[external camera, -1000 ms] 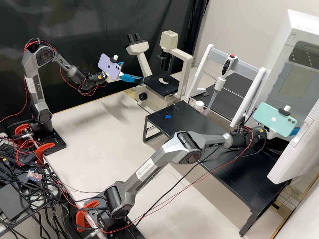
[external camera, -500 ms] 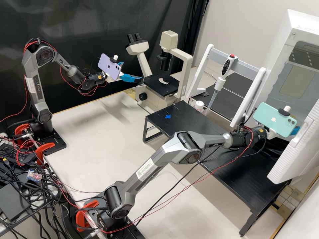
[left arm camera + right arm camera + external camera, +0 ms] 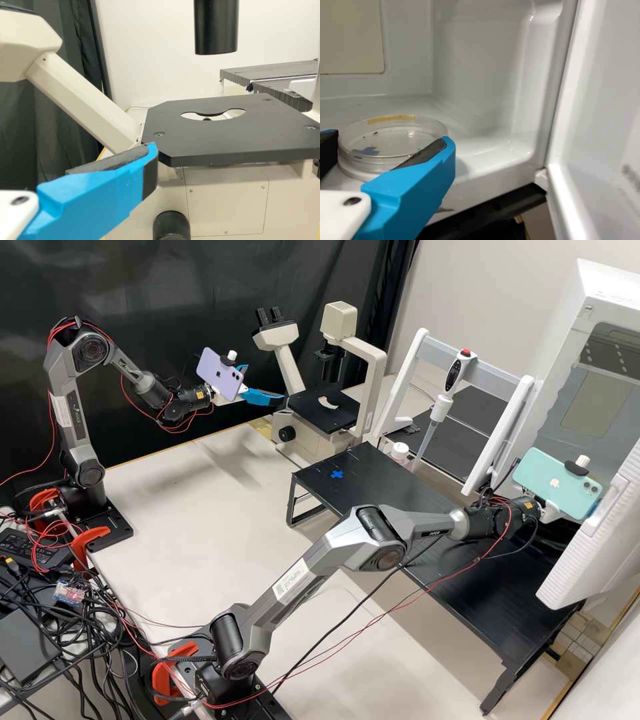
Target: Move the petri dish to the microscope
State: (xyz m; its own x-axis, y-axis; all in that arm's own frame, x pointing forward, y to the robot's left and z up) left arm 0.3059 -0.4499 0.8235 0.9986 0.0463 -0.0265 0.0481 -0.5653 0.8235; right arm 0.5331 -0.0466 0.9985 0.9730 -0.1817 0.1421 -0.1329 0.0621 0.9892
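High view, left gripper: I have the left gripper [image 3: 265, 384] beside the microscope [image 3: 371, 390], its fingers standing apart.
High view, right gripper: my right gripper [image 3: 595, 505] is over at the white cabinet [image 3: 600, 290], partly hidden by the cabinet's door [image 3: 587, 553].
High view, bench: I can see a pipette [image 3: 440, 410] upright in a white stand [image 3: 407, 370], near the low black table [image 3: 347, 497] with a blue cross [image 3: 337, 474] on top.
Left wrist view, stage: one blue finger [image 3: 100, 200] shows near the microscope's flat black stage [image 3: 225, 140], which has a cut-out in its middle; a black tube [image 3: 216, 27] hangs above.
Right wrist view, petri dish: my clear petri dish [image 3: 395, 145] is inside the cabinet, low over its floor, between the right gripper's [image 3: 391, 142] fingers. I can't tell whether both pads press on it.
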